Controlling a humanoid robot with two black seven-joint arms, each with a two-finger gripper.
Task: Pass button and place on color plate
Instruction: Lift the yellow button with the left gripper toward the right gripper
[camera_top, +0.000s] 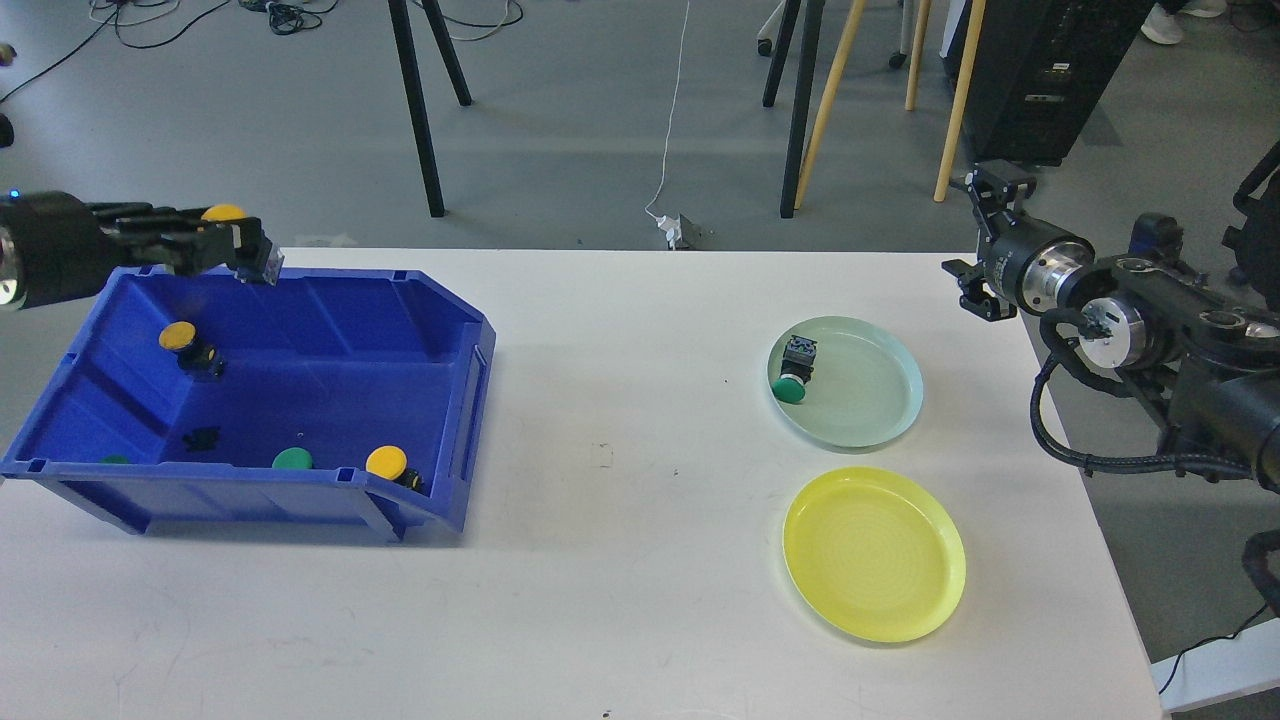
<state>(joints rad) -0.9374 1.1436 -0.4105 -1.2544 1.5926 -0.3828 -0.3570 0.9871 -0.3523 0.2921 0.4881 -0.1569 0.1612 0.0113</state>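
Left gripper (243, 252): held above the back-left rim of the blue bin (440, 300); fingers closed on a yellow button (224, 213), cap up, body end pointing right; judged lifted clear so it can travel toward the other arm
Right gripper (985, 245): off the table's far right edge, beyond the plates; seen end-on and dark; fingers spread wide, nothing visibly held; judged to be waiting for the handover
Blue bin: sits on the left of the white table (620, 560), open front facing the plates; serves as the supply
Bin contents: yellow button by left wall (182, 340); yellow button at front lip (388, 463); green button beside it (293, 459); a green cap at the near-left corner, mostly hidden
Green plate (880, 400): right side of table, further from robot; holds one green button (793, 382) lying near its left rim; colour matches
Yellow plate (905, 590): just nearer than the green one, not touching; bare; judged destination for the held button
Stage: pick done, pass not yet made; arms well apart
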